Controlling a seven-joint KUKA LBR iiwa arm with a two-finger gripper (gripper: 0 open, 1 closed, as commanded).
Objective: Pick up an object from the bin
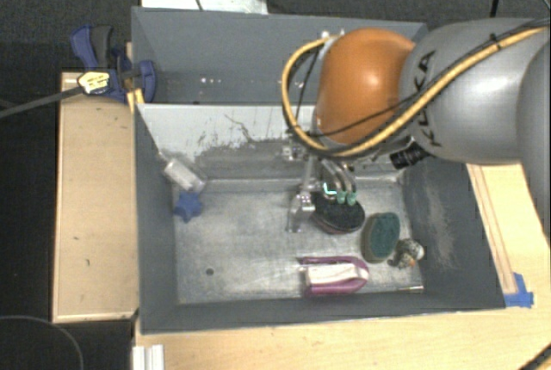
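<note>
- The tool (310, 206) is low in the bin (258, 291), near the middle of its floor and under the arm's orange cover (362, 84). I cannot tell whether it is spread or pressed together, because the wrist hides much of it.
- The nearest thing is a black disc (337, 217). It is touching or just beside the tool on the view's right. Nothing can be seen pinched.
- Further out on that side lie a green oval (380, 236) and a small brownish knob (405, 254).
- Below the tool in the view lies a purple and white piece (334, 275).
- Well apart from the tool on the view's left are a blue lump (187, 206) and a grey block (182, 175).
- The step in hand, as I judge it, is placing the tool on the black disc for a grasp.
- To do it well, centre the tool over the disc rather than its edge. A flat disc probably gives little to grip, so go right down to the floor and close across its width.
- Keep clear of the oval, which is near enough to be nudged.
- Lift straight up and check that the disc comes along before clearing the wall.
</note>
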